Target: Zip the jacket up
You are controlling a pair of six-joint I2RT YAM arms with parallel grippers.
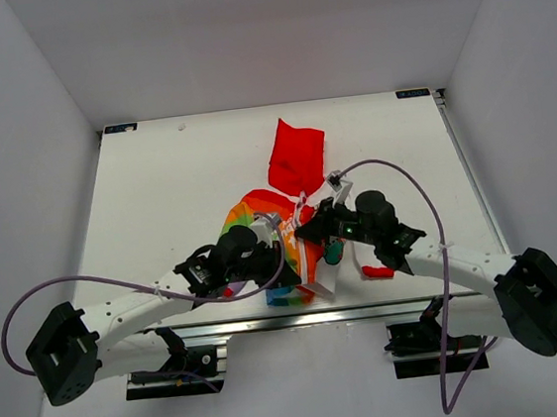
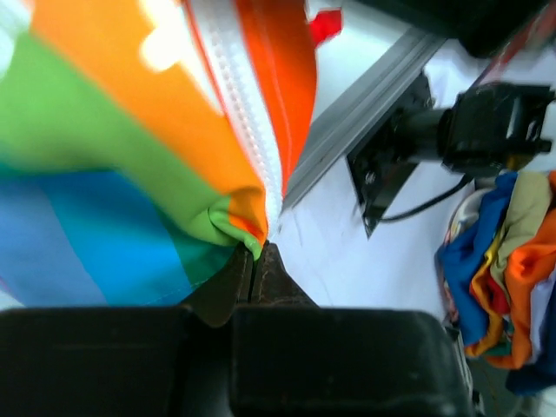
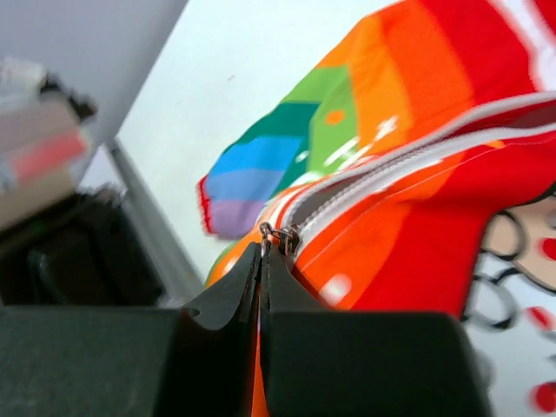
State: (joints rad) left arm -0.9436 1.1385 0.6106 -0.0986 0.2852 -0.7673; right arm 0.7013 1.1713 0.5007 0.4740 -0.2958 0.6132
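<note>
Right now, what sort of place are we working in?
Probably a robot data-collection cell, not a home: a white tabletop boxed in by plain white walls, a metal mounting rail along its near edge, and a heap of colourful clothes nearby.

Left arm (image 1: 130,314) runs from its base toward two o'clock, wrist low, and the left gripper (image 2: 257,254) points at three o'clock, jaws pressed tight on the jacket (image 1: 296,157). Right arm (image 1: 464,269) reaches in toward ten o'clock, with the right gripper (image 3: 262,254) aimed at nine, jaws closed too, pinching the jacket. The two grippers sit near each other, centre stage.
</note>
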